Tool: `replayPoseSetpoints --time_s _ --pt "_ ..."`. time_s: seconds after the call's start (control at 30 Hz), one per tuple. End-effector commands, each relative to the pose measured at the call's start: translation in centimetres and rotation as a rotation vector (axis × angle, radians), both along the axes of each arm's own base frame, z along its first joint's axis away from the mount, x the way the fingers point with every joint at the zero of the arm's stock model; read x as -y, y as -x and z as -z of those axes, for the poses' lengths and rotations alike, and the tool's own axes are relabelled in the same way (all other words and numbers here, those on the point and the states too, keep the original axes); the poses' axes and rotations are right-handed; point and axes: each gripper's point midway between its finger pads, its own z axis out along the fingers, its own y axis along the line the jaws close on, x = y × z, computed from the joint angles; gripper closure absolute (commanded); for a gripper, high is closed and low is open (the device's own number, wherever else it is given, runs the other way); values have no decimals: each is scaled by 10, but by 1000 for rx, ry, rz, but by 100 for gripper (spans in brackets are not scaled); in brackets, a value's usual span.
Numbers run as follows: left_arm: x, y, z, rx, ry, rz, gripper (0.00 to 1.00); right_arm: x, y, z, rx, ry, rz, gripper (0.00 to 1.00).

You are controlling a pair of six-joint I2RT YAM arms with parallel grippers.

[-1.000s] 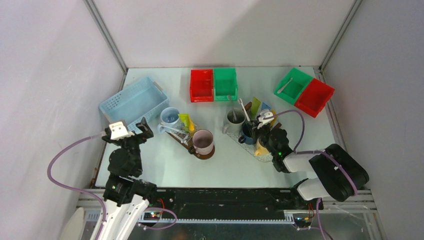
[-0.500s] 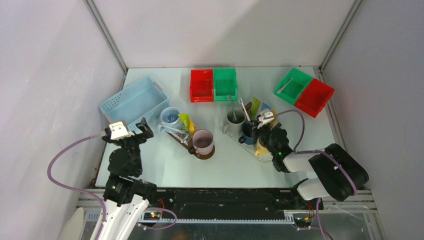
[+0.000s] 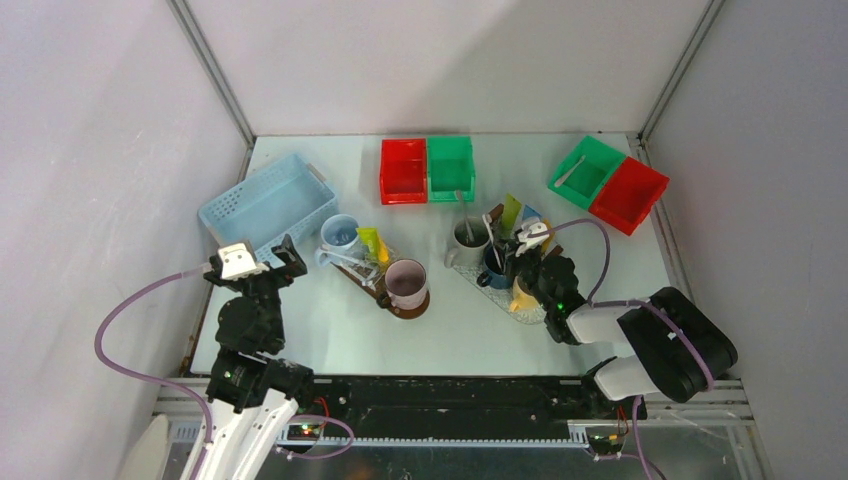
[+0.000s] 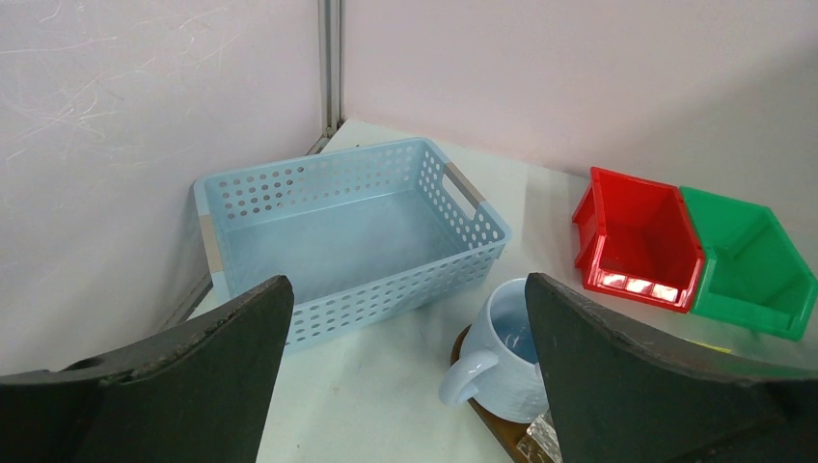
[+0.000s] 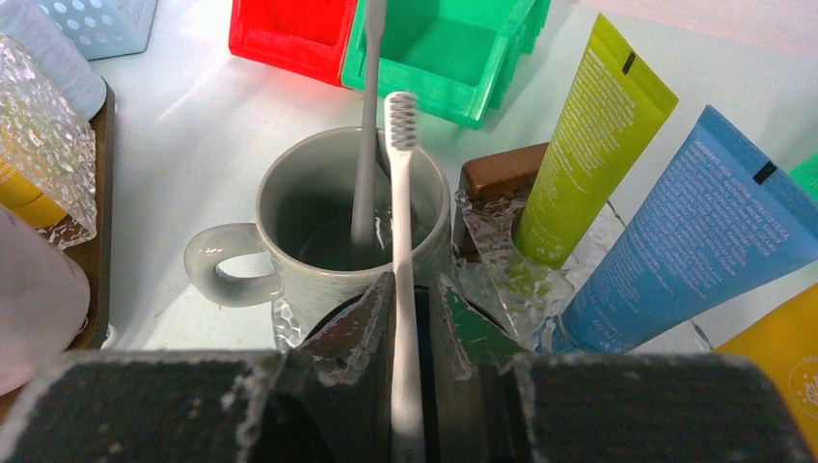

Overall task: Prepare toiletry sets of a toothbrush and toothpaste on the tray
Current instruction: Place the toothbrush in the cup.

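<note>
1. Bottom centre of the right wrist view: right end effector, pinched narrow on the handle of a white toothbrush, bristle head pointing to the top of the frame.
2. Directly under that grip in the overhead view: dark blue mug; cannot tell whether the brush's lower end sits inside it.
3. Lower left of the overhead view: left end effector, spread wide with nothing between the fingers, above the left edge of the bench.
4. Just past the held brush: grey mug, handle to the left, a second toothbrush standing inside.
5. Right of the grey mug: clear textured tray, with a lime green tube, a light blue tube and, at the lower right corner, an orange-yellow tube leaning side by side.
6. Centre left overhead: pink mug and pale blue mug, a yellow-green tube between them.
7. Farther, upper left: light blue basket, holes along its walls.
8. Farthest, top centre: red bin touching green bin.
</note>
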Motion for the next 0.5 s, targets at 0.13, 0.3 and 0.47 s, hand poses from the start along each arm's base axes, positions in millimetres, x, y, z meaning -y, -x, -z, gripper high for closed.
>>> replayPoseSetpoints --time_s 0.13,0.3,0.47 --pt "-2 1 -6 23 -15 -5 3 -3 -8 -15 35 -20 -2 78" --pt "-2 1 -6 26 -15 -5 3 -1 -4 -37 50 -28 -4 74" --pt "-2 1 -7 28 -14 -1 3 12 -10 -97 88 -62 33 66"
